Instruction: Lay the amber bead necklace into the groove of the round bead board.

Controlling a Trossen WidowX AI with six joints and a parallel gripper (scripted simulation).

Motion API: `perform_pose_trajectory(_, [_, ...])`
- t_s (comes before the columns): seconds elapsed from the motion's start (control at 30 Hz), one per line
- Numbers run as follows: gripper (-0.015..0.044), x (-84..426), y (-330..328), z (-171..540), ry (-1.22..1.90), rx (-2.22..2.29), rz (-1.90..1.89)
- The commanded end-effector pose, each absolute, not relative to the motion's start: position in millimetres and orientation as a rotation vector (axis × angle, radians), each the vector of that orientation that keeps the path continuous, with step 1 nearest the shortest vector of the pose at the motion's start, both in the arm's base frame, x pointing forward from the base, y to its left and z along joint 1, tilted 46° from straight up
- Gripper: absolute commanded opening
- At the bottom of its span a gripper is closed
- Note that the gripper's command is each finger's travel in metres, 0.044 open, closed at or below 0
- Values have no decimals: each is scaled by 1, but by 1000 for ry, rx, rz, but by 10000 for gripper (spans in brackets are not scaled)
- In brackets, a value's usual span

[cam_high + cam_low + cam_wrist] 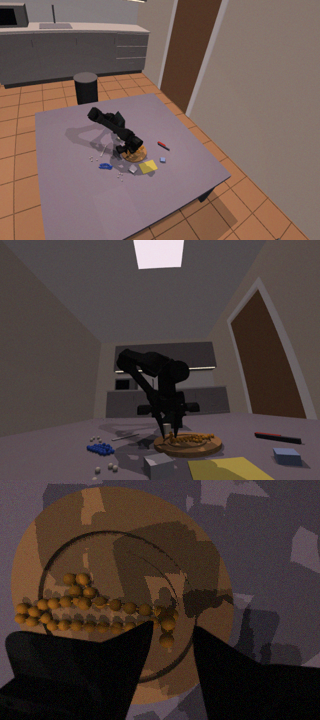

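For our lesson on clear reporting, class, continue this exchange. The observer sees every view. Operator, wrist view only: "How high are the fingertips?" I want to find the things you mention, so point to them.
Observer: The exterior view shows the gripper's (125,150) (169,437) (174,625) tips down close to the round bead board (134,158) (191,452) (100,510).

Operator: Does the amber bead necklace (140,149) (193,438) (84,603) lie level?

Observer: No, a few beads near the fingers rise above the rest.

Operator: Any other beads strung nearby?

Observer: Yes, a blue bunch (105,166) (102,449) lies on the table, apart from the board.
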State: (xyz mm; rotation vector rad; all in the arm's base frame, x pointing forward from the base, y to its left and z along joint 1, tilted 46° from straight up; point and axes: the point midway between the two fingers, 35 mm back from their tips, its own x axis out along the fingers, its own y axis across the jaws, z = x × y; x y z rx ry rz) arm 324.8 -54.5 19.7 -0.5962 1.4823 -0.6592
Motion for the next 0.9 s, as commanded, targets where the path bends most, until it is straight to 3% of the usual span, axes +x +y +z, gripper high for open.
perform_pose_trajectory(0.0, [263,325,-55,20,1483,-596,-660])
perform_pose_trajectory(0.23, [440,324,-46,28,1486,-600,-658])
perform_pose_trajectory(0.87, [440,323,-38,35,1489,-604,-658])
